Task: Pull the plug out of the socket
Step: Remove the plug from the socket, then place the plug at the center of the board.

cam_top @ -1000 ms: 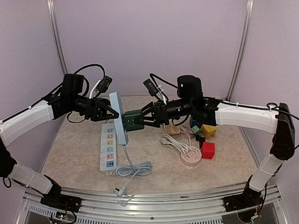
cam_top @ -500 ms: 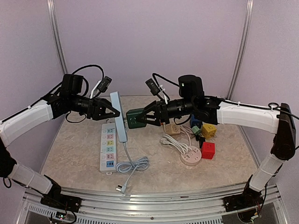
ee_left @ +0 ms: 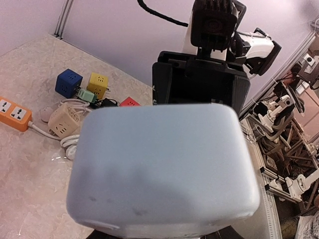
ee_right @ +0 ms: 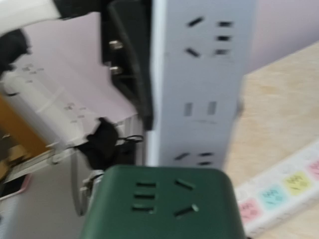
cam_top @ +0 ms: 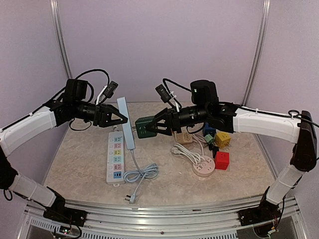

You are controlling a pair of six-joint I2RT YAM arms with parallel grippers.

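From above, the left gripper is clamped on the pale blue power strip, holding it on edge in the air above the table. The strip's cable hangs down to a loose coil. The right gripper has its jaws closed on the green plug cube, which is also raised and sits just beside the strip's socket face. Whether its pins are fully out I cannot tell. A white strip with coloured sockets lies flat beneath them. A red cube, a yellow cube and a round socket sit further right.

In the left wrist view the power strip's smooth back fills the lower middle of the frame and hides the jaws. The right gripper's black body rises behind it, and an orange strip lies at the left edge.

In the right wrist view the green plug cube is low in the foreground. The power strip stands beyond it with bare socket holes showing, and the left gripper's dark fingers are at its far edge
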